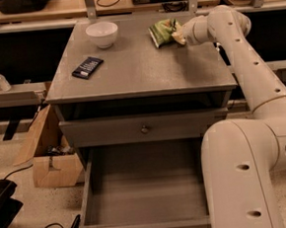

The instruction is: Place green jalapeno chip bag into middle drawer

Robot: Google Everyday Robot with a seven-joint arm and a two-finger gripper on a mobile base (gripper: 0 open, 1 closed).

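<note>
The green jalapeno chip bag (162, 32) is a crumpled light-green foil bag at the back right of the grey cabinet top (139, 69). My gripper (177, 34) is at the bag's right edge, shut on it, with the bag still resting on the surface. The middle drawer (144, 197) stands pulled out below, a deep grey tray with a bare floor, directly under the cabinet front. My arm runs from the gripper down the right side, past the drawer's right wall.
A white bowl (102, 34) stands at the back left of the top and a flat dark bar (87, 67) lies in front of it. A shut drawer with a round knob (144, 129) sits above the open one. A cardboard box (50, 160) stands on the floor at left.
</note>
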